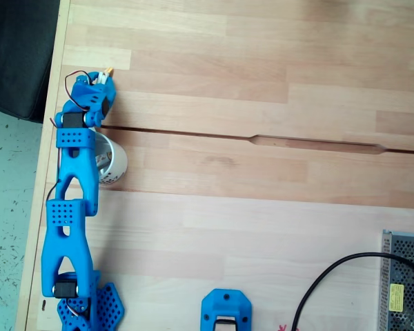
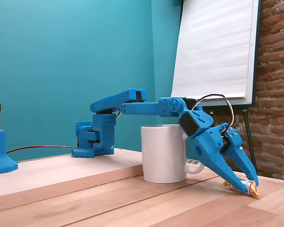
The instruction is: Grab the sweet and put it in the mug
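The white mug (image 2: 163,153) stands upright on the wooden table, its handle (image 2: 194,165) facing the gripper. From above, the blue arm (image 1: 72,207) covers part of the mug (image 1: 115,162). My blue gripper (image 2: 246,183) reaches past the mug and slopes down to the tabletop. Its fingertips are closed around the sweet (image 2: 241,188), a small white candy with orange-gold ends that lies on the wood. From above, the sweet (image 1: 109,70) pokes out at the tip of the gripper (image 1: 105,77), near the table's left edge.
A groove (image 1: 262,141) runs across the table. A grey perforated metal box (image 1: 406,283), a black cable (image 1: 331,276) and a blue printed part (image 1: 225,310) sit at the lower edge. In the side view a flipchart (image 2: 217,47) stands behind the table.
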{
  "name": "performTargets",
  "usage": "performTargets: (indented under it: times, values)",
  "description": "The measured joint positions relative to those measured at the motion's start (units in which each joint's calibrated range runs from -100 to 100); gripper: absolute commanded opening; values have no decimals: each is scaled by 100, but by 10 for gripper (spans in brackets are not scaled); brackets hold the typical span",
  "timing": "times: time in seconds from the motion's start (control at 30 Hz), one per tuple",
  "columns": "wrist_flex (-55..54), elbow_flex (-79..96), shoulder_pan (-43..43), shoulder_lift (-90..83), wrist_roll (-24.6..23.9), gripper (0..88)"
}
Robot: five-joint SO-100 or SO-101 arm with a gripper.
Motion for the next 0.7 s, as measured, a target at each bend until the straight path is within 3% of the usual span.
performTargets:
  times: [0.3, 0.53, 0.7]
  values:
    - [57, 0, 30, 0, -10, 31]
    - [1261, -27, 37, -381, -29, 32]
    - [1456, 54, 37, -854, -29, 34]
